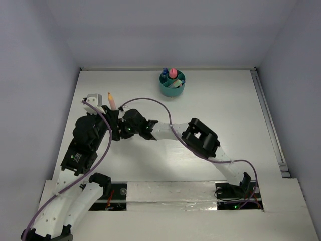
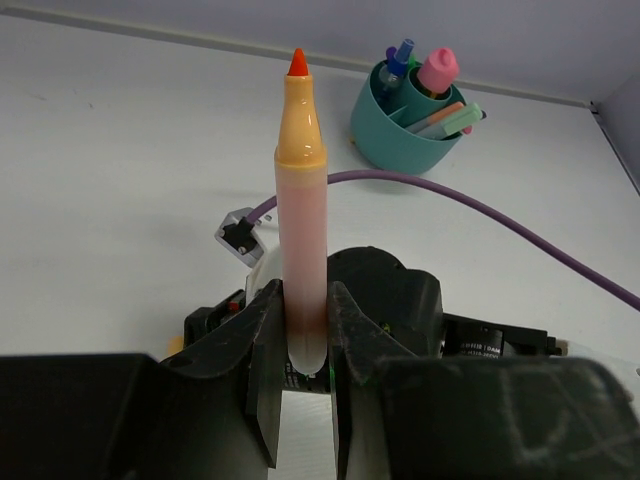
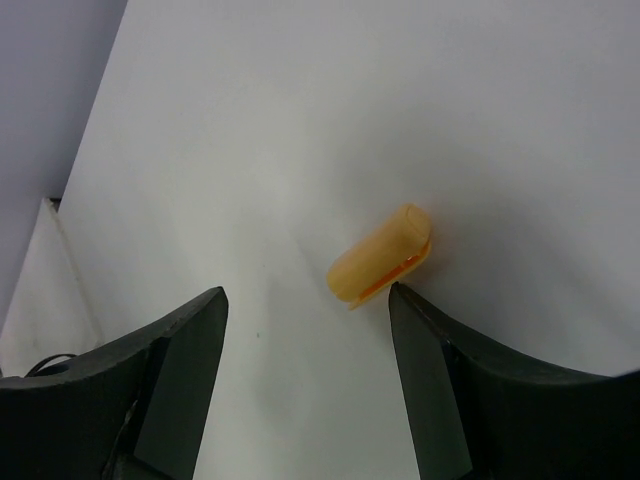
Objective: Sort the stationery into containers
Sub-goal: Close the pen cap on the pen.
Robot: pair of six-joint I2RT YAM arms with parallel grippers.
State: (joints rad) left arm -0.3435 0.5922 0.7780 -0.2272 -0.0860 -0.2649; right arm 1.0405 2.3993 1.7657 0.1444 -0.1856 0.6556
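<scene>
My left gripper [image 2: 305, 300] is shut on the lower end of an uncapped orange marker [image 2: 301, 190], which points up and away with its red tip bare. The marker also shows in the top view [image 1: 112, 100], held at the left gripper [image 1: 114, 116]. My right gripper [image 3: 308, 300] is open just above the table, and its right finger [image 3: 425, 340] is next to a loose orange marker cap [image 3: 380, 258] lying on its side. In the top view the right gripper [image 1: 126, 128] sits close under the left one. The teal divided cup [image 1: 172, 89] holds several markers and a pink-capped bottle [image 2: 437, 70].
The cup [image 2: 400, 135] stands at the back of the white table near the rear wall. A purple cable [image 2: 470, 205] arcs from the right arm across the table. Grey walls close in the left, back and right sides.
</scene>
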